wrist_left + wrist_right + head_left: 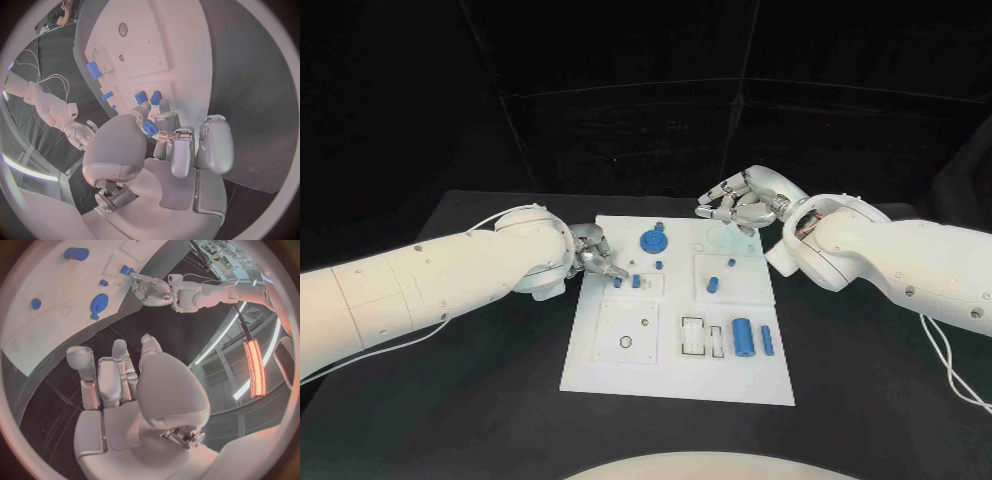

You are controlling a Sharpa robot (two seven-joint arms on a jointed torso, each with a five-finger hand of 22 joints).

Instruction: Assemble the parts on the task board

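Task board (678, 375) lies flat in the middle of the black surface (877, 400), long side running away from the robot. Left robot hand (596, 260) sits at the board's left edge, fingers curled; the left wrist view shows nothing pinched between thumb and fingertips (164, 107), just short of two small blue pegs (626, 282) standing in the board. Right robot hand (740, 200) hovers off the far right corner, fingers loosely apart, holding nothing.

Outward from the left hand: a blue round disc part (652, 241) near the far edge, a short blue piece (713, 283) right of centre, and two blue cylinders (751, 339) lying by a rectangular slot (692, 336) toward the near right.

Judgement: the step in hand looks like left-hand work at the pegs; which hole it concerns cannot be told, and so neither can the next move.
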